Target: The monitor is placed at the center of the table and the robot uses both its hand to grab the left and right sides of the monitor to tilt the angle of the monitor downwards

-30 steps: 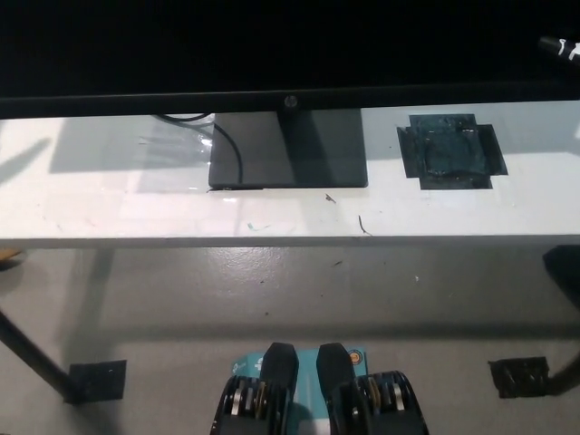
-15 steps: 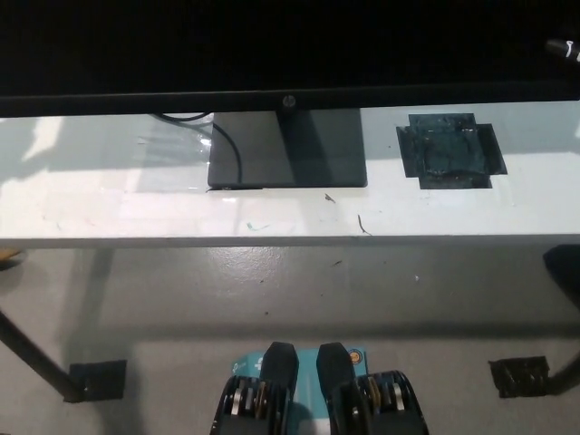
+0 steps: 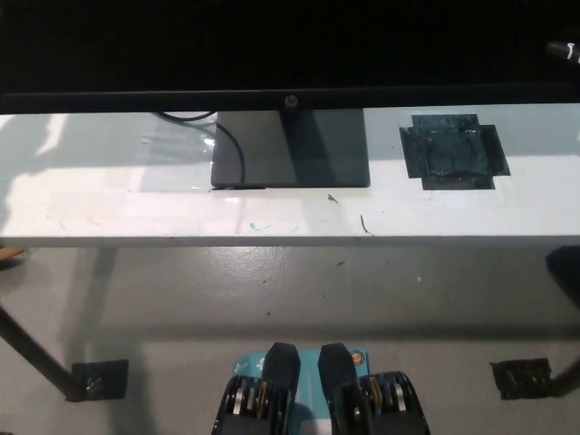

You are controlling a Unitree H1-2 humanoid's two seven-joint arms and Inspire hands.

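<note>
Nothing among the objects has moved; only the view shifted slightly. Monitor (image 3: pixel 290 45): upper frame, stand base (image 3: pixel 290 149) on white worktop (image 3: pixel 136 208). Part of one robot hand visible at upper right edge; state cannot be told. Advice: grasp both side edges evenly, tilt gently.

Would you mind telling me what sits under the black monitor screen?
Under the black monitor screen: its dark square base, a black cable and the white table. The table farther back is covered.

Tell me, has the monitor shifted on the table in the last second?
No. The monitor base keeps its spacing from the black tape patch; only the camera view nudged slightly.
</note>
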